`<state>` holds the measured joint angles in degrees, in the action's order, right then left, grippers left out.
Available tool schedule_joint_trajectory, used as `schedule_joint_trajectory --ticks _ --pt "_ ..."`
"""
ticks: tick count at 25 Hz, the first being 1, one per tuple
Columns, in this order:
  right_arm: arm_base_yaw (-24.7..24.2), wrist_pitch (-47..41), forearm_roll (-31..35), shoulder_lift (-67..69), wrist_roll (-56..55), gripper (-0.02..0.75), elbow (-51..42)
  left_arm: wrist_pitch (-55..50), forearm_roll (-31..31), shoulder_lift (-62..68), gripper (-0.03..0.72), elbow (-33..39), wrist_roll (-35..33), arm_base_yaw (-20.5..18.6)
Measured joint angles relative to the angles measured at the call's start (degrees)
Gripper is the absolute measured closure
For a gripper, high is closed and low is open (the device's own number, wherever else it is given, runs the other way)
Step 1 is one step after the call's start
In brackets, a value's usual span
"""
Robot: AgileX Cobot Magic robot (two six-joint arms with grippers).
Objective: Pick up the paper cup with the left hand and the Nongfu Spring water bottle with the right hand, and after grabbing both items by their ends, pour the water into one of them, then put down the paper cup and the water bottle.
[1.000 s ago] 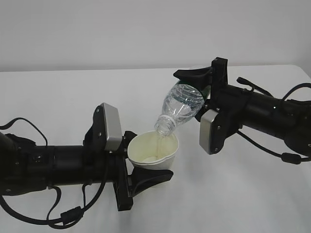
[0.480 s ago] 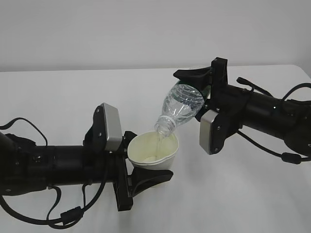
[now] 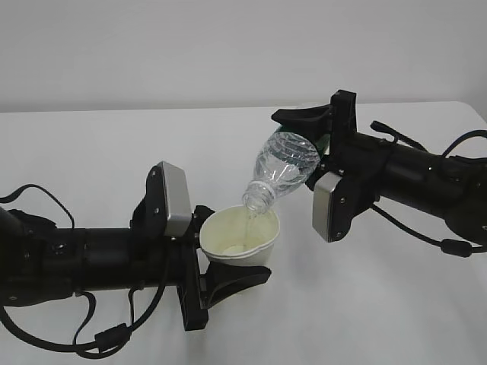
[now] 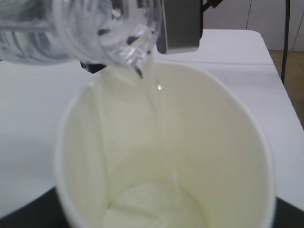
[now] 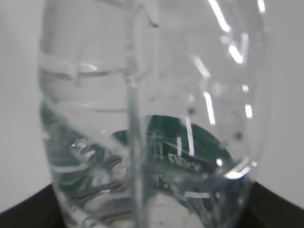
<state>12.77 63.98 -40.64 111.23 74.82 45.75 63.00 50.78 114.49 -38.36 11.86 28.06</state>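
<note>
One paper cup [image 3: 240, 242], one water bottle [image 3: 283, 172] — two arms, seemingly one table [image 3: 106, 152].

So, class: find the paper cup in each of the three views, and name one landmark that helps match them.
Exterior view: paper cup just left of centre, low, held in the left hand.
Left wrist view: cup fills most of the picture, seen from above.
Right wrist view: not in it.
Shared landmark: the tilted water bottle.

The paper cup [image 3: 239, 242] I held looked matt, its cream inside smooth. The Nongfu Spring water bottle [image 3: 283, 169] was clear, glossy ribbed plastic that caught bright glints. My arms wore matt black casings with dull grey plates, above a smooth white table [image 3: 91, 152].
</note>
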Motion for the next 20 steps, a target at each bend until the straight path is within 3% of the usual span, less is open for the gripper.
schedule_joint_trajectory --ticks 20 --pt "0.0 0.0 0.0 0.0 0.0 0.266 0.0 -0.4 0.0 0.0 0.24 0.0 0.0 0.0"
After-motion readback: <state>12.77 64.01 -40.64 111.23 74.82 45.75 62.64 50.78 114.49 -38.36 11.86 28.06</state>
